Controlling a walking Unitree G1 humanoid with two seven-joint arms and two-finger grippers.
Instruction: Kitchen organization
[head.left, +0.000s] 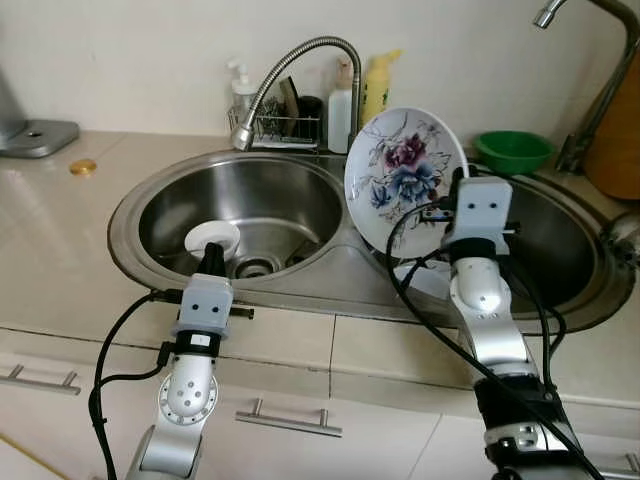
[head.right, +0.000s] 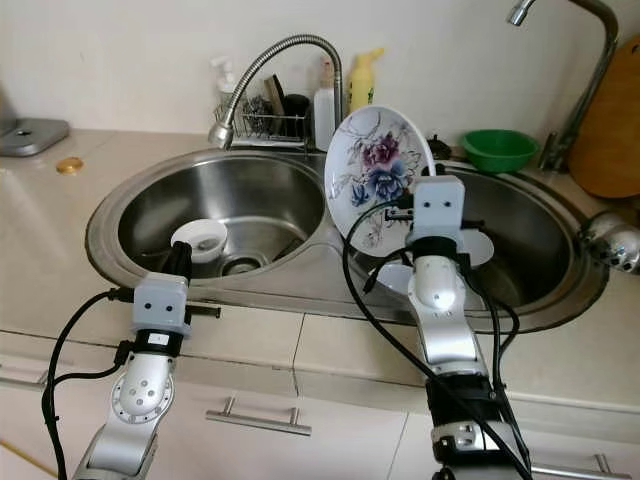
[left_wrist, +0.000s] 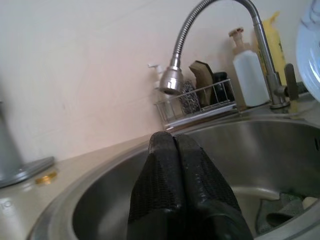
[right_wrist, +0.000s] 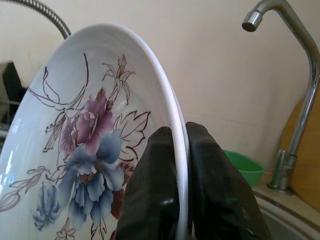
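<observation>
The right gripper (right_wrist: 181, 145) is holding a floral plate (head.left: 405, 180) over the right basin (head.right: 520, 215) of a double sink (head.left: 330, 275). The plate is standing nearly on edge, its painted face turned toward the camera, and it is held above and ahead of the wrist, near the divider between the two basins. To carry this step well, the plate should probably be kept close to vertical so its weight is not levering it out of the pinch, and it should be moved slowly past the flexible faucet (head.left: 300, 70) just beyond it and the second plate (head.right: 440, 265) lying below the arm. The grip is sitting on the rim alone, so a slip looks possible on a wet glaze.

The two black fingers (right_wrist: 155, 185) are pressing the rim from either side, one on the painted face and one on the back, with hardly any gap beyond the plate's thickness.

The left gripper (left_wrist: 175, 145) is hovering over the left basin with its fingers pressed together and holding nothing; a small white bowl (head.left: 212, 238) is lying just beyond its tips, near the drain.
</observation>
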